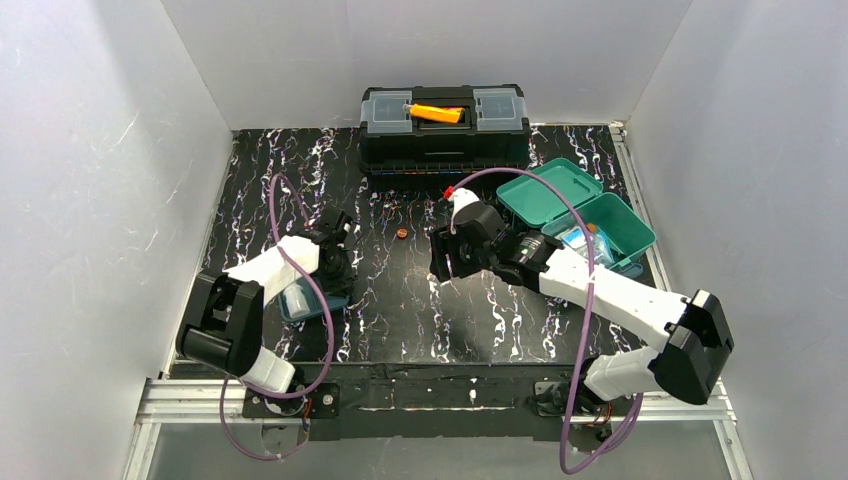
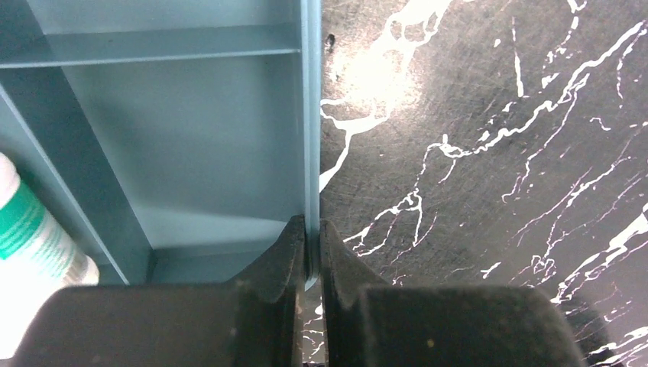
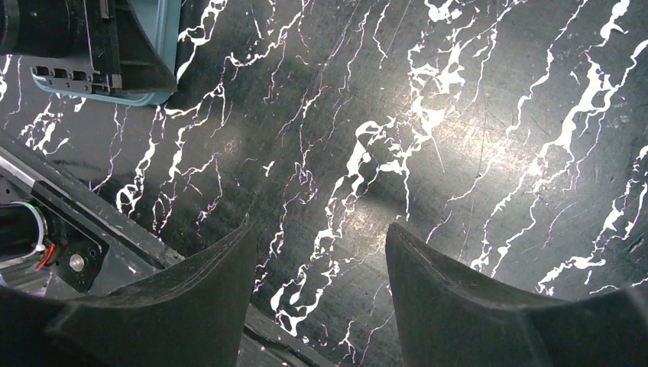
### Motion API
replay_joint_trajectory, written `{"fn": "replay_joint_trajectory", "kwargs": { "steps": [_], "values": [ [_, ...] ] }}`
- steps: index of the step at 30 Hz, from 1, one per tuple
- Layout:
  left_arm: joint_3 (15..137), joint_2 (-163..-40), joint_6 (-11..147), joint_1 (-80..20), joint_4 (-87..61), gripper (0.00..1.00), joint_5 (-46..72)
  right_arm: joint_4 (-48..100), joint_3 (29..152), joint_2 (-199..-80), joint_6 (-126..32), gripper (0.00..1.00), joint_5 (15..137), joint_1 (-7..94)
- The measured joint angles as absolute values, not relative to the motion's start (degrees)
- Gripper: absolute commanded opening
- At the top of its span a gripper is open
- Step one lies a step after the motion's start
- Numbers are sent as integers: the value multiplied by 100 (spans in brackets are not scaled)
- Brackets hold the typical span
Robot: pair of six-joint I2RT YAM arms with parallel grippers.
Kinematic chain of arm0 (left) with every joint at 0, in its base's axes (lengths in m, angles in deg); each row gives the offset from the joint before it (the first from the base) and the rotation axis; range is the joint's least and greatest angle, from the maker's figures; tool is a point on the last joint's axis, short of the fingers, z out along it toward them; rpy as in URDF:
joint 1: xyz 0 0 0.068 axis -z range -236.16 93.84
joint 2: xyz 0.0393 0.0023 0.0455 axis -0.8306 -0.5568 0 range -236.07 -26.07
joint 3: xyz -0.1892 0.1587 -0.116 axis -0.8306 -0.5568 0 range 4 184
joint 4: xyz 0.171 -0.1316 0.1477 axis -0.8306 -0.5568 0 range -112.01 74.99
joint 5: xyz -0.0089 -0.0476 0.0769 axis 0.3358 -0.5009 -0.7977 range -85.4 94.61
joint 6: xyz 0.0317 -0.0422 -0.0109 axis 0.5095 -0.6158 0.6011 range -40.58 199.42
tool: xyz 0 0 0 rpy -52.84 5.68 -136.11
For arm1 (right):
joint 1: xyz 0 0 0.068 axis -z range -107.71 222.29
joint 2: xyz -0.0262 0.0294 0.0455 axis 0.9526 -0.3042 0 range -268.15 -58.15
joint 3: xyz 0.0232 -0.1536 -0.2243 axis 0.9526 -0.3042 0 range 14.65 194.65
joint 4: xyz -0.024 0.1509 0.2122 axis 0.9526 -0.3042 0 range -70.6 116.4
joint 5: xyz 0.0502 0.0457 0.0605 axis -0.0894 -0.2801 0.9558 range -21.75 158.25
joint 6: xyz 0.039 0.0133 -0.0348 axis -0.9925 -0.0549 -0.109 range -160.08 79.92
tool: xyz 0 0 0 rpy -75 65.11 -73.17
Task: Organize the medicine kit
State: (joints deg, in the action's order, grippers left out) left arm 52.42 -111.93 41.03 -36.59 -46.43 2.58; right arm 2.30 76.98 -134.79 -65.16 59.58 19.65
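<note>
**Inner tray clamped on the left, kit box open on the right**

Nearest the arm bases, on the left of the black marbled table (image 1: 400, 310), the darker teal inner tray (image 2: 183, 145) is seen lying well apart from its box. One of its outer walls is pinched tight between the fingers of the left gripper (image 2: 309, 248). A white bottle with a green label (image 2: 34, 245) is lodged in a neighbouring compartment.

Towards the middle, the right gripper (image 3: 317, 267) is held above bare tabletop, its jaws spread and nothing between them. A small brown object (image 1: 400, 232) is seen on the table a little beyond the two grippers.

Farther back on the right, the medicine kit (image 1: 545, 195) is found with its lid thrown open. Items are seen in its base, too small to be identified.

At the far edge, a black toolbox (image 1: 445, 145) with an orange object on top is set against the back wall.
</note>
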Motion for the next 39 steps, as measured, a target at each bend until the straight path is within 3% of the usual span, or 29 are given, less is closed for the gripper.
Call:
{"fn": "replay_joint_trajectory", "kwargs": {
  "steps": [9,19,31,36,39],
  "values": [
    [5115,-10920,4236,-3292,-4641,0,593,233,7578,-13383,-6488,69,5871,1965],
    [4879,-10406,3727,-1895,-4622,0,754,60,7370,-13117,-6431,76,5386,1974],
    [5187,-10878,2935,-398,-4414,0,634,-121,7003,-12631,-6591,80,5008,2334],
    [5469,-11316,2750,-29,-4309,17,549,-338,6990,-12594,-6724,81,4905,2564],
    [5600,-11466,2686,100,-4156,38,571,-379,6913,-12498,-6757,83,4920,2708]
  ]
}}
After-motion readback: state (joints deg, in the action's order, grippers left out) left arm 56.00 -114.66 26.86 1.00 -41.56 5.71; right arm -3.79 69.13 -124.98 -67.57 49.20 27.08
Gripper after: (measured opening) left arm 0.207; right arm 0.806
